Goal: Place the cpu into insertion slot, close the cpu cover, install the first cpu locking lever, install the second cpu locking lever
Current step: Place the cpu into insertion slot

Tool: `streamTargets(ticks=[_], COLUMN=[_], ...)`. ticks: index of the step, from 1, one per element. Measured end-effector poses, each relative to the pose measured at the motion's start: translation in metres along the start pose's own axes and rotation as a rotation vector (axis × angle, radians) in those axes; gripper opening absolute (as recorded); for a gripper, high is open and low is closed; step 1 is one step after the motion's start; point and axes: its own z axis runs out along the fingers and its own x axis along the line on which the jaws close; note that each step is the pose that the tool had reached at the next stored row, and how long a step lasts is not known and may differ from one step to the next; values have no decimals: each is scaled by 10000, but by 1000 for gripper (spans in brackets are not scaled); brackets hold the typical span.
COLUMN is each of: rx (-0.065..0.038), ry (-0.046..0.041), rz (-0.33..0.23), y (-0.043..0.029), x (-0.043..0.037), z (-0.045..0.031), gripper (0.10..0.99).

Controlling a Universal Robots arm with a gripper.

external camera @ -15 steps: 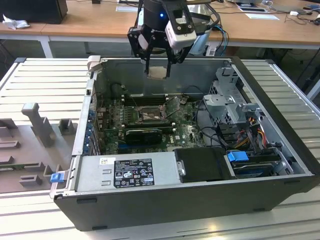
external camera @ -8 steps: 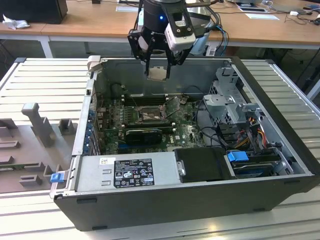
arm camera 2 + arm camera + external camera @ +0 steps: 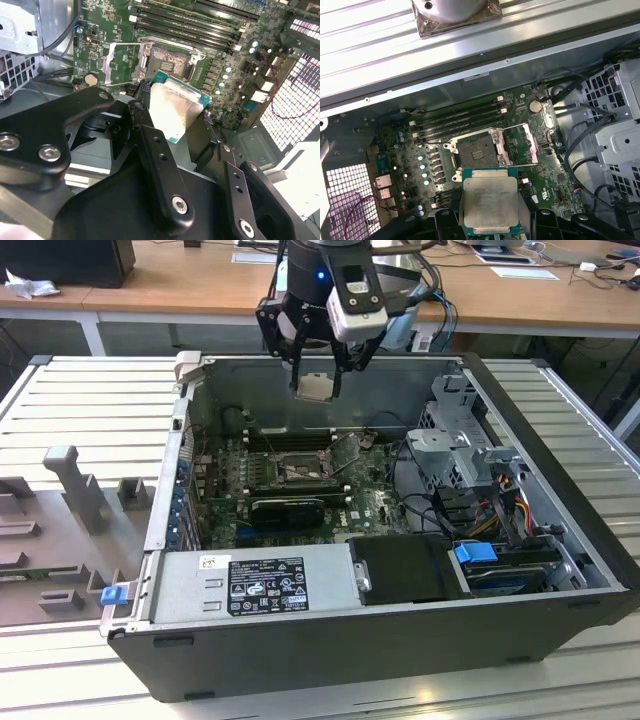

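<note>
First wrist view: jaws clamped on the cpu [image 3: 490, 202], raised over the insertion slot [image 3: 477, 152].

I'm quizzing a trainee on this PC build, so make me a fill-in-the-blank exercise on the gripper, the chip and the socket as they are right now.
1. The gripper is shut on the ____.
2. The insertion slot is ____, with no chip seated in it.
3. The cpu cover is swung ____, lying beside the slot rather than over it.

Missing words: cpu; empty; open.
</note>
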Motion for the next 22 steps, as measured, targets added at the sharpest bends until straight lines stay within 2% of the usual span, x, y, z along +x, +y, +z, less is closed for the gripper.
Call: streamTargets(ticks=[14, 22], rx=[-14, -14], ry=[-66, -69], rz=[732, 773], y=[0, -2], x=[0, 0], z=[1, 15], gripper=[529, 529])
